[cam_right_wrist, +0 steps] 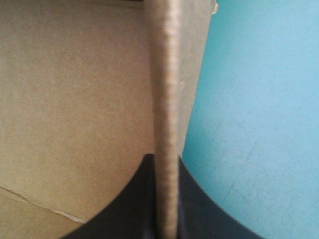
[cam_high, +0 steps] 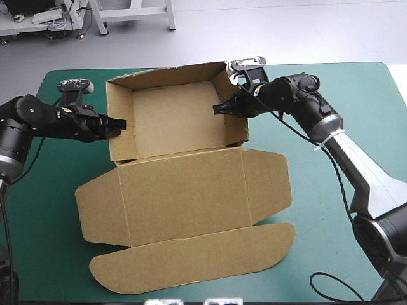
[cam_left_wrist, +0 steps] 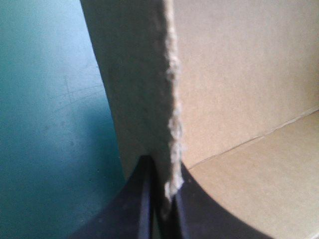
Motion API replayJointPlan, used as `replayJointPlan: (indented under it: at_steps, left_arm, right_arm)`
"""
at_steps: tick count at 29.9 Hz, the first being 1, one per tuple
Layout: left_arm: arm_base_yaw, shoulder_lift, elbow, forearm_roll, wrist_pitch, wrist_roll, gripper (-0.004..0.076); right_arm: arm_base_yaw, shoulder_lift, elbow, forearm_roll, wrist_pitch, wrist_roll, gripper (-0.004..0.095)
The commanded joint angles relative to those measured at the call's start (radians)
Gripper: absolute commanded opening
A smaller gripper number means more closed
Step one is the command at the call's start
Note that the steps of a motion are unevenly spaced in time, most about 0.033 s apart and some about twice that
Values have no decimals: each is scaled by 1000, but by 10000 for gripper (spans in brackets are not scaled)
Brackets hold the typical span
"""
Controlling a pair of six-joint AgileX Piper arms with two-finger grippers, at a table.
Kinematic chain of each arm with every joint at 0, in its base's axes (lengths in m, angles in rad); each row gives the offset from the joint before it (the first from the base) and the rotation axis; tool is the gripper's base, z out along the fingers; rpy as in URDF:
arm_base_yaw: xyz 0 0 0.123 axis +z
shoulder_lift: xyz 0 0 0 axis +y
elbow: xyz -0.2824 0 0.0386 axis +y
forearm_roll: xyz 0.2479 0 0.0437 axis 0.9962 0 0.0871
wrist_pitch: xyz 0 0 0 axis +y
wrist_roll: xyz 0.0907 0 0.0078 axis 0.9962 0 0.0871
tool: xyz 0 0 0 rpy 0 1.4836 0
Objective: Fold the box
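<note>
Box (cam_high: 172, 114) is held up in the air above the far part of the teal-green table (cam_high: 318, 210), already an open tray: four walls up, lid (cam_high: 184, 190) sloping down toward the near edge, with its tuck flap (cam_high: 191, 257) flat beyond that. My left gripper (cam_high: 119, 125) is clamped on the left wall (cam_high: 119, 105), one black finger outside and one inside. The left wrist view shows the board's ragged top edge running straight down into the pinch, fingers all but closed with only the sheet between. My right gripper (cam_high: 219, 108) does the same on the right wall (cam_high: 232, 127); in the right wrist view the wall edge stands between the two fingers, tray interior on one side and bare cover on the other. My read on why: a pinch on both side walls holds them upright and squared and carries the tray above the table, so the tucked walls don't spring open. Pose: both arms come in low from opposite sides, forearms about level, wrists turned so the fingers point inward across the tray toward each other; the right elbow is bent and reaches in from the near right. Lid not raised yet.
</note>
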Motion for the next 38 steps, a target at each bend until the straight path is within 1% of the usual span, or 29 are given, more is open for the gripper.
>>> replayJointPlan:
  at_steps: [1, 4, 6, 10, 11, 17, 25, 32, 38]
  left_arm:
    - [-55, -29, -31, -97, -141, -33, -9]
    - [-118, -7, -31, -78, -168, -34, -9]
    - [-162, 23, -31, -13, -161, -81, -9]
    - [-247, 96, -31, 90, -152, -129, -9]
    - [-263, 110, -31, 111, -156, -135, -9]
    - [-337, 189, -31, 254, -159, -237, -9]
    - [-339, 248, -31, 252, -147, -264, -9]
    - [-339, 289, -31, 250, -126, -264, -9]
    - [-339, 333, -31, 250, -99, -257, -8]
  right_arm:
    - [8, -56, -32, -51, 66, 31, -7]
    - [8, -52, -32, -95, 119, 65, -7]
    - [8, -45, -32, -111, 152, 79, -7]
    - [10, -19, -31, -114, 221, 100, -6]
    - [14, -13, -27, -115, 222, 106, -7]
    - [28, -9, 86, -109, 152, 136, -9]
    - [30, -9, 238, -107, 47, 148, -13]
    - [30, 12, 247, -102, -27, 177, -13]
    - [30, 42, 247, -120, -36, 177, -13]
